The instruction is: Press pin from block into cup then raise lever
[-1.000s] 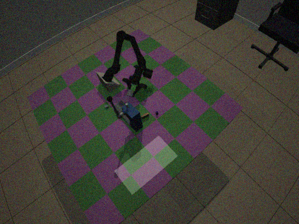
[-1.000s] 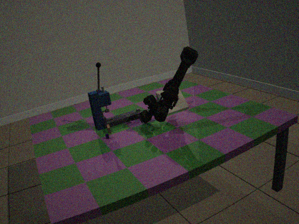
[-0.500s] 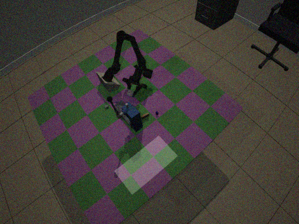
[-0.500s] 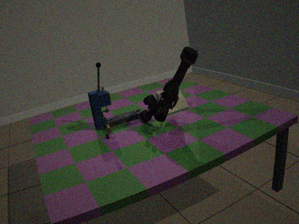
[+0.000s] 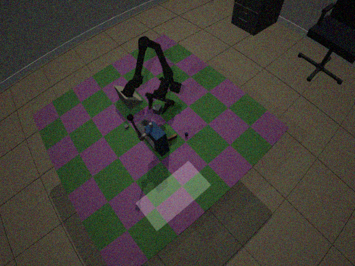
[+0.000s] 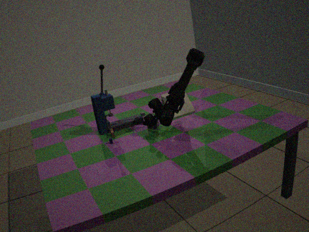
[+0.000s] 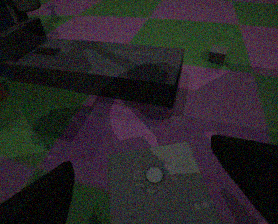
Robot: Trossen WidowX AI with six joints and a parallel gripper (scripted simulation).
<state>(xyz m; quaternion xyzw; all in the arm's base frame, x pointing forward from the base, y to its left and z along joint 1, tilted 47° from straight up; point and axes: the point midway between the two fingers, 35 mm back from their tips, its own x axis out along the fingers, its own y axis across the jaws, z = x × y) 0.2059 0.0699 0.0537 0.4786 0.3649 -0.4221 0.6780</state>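
- The pincer (image 5: pixel 158 104) (image 7: pixel 144 155) stands wide open, holding nothing.
- The grey block (image 5: pixel 156 108) (image 7: pixel 162 192) sits between its spread fingers, off the press bed (image 7: pixel 100 65).
- The blue press (image 5: pixel 156 132) (image 6: pixel 100 111) stands on the checkered bench (image 5: pixel 225 124) (image 6: pixel 165 173), lever (image 5: pixel 136 127) (image 6: pixel 101 79) upright.
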